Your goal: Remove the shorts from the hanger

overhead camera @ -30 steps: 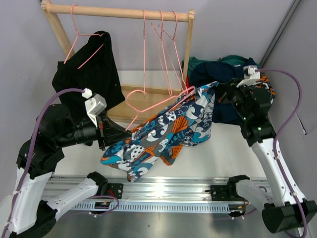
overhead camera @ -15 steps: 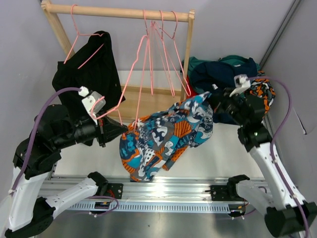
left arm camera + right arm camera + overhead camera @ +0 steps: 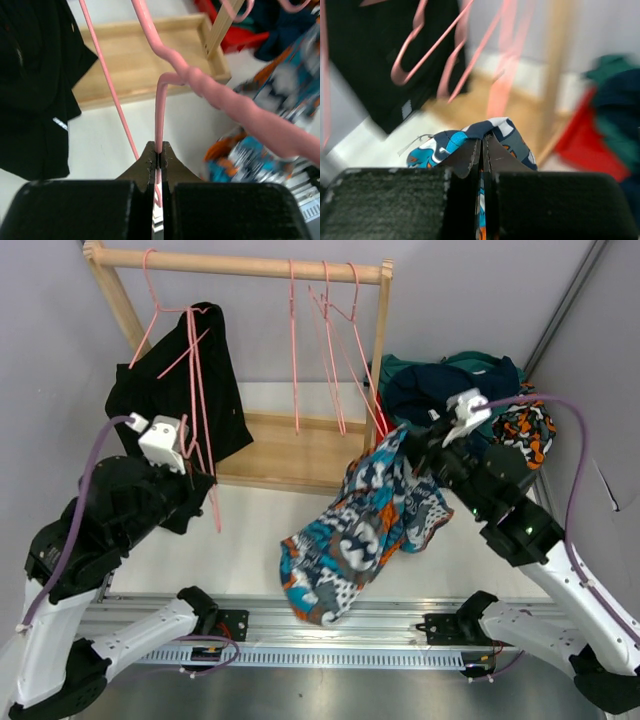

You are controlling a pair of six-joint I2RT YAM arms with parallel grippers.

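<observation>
The blue-orange-white patterned shorts (image 3: 365, 530) hang free from my right gripper (image 3: 408, 445), which is shut on their top edge (image 3: 470, 135); they droop towards the near rail. My left gripper (image 3: 205, 483) is shut on the wire of a bare pink hanger (image 3: 200, 410), seen pinched between the jaws in the left wrist view (image 3: 159, 120). The hanger now sits at the left of the rack, in front of the black shorts (image 3: 205, 370), which hang on their own pink hanger. Navy and teal shorts (image 3: 440, 380) and the black-orange patterned pair (image 3: 522, 425) lie piled at the back right.
A wooden rack with a top rod (image 3: 240, 265) and a base tray (image 3: 290, 445) stands at the back. Three empty pink hangers (image 3: 325, 350) hang near its right post. A metal rail (image 3: 330, 625) runs along the near edge.
The patterned shorts have come off the pink hanger and now hang only from my right gripper. My left gripper has swung the bare hanger left, towards the black shorts.
</observation>
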